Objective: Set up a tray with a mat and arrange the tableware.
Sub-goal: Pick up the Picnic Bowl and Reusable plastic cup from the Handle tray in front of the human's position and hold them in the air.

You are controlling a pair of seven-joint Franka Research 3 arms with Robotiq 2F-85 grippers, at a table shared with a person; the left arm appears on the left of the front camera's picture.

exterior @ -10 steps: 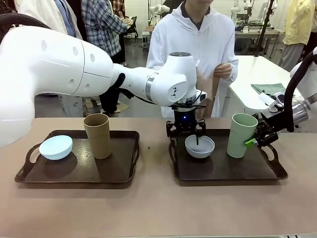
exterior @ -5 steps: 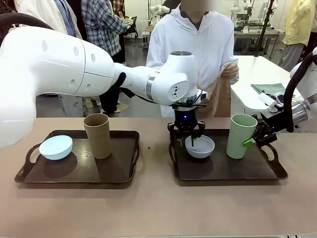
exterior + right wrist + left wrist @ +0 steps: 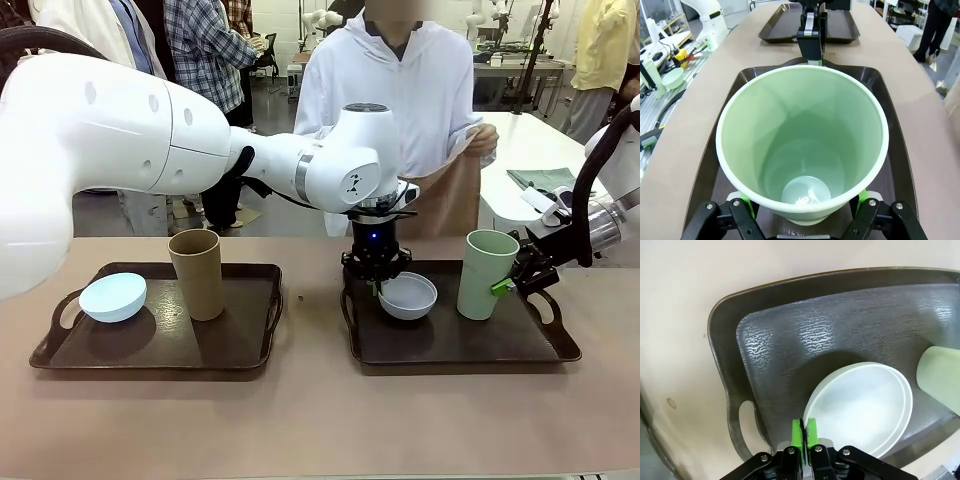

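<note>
1. Between shut jaws of the left gripper [image 3: 378, 285], the greyish white bowl [image 3: 408, 296] is pinched by its rim
2. Beyond them, the tray [image 3: 765, 340] is judged being cleared for a mat
3. Between spread jaws of the right gripper [image 3: 802, 200], the pale green cup [image 3: 802, 145] is clasped; lifting is needed next

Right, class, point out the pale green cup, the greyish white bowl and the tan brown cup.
pale green cup [image 3: 482, 270], front view, middle of its side wall.
greyish white bowl [image 3: 860, 407], left wrist view, its inner floor.
tan brown cup [image 3: 197, 275], front view, middle of its side wall.
</note>
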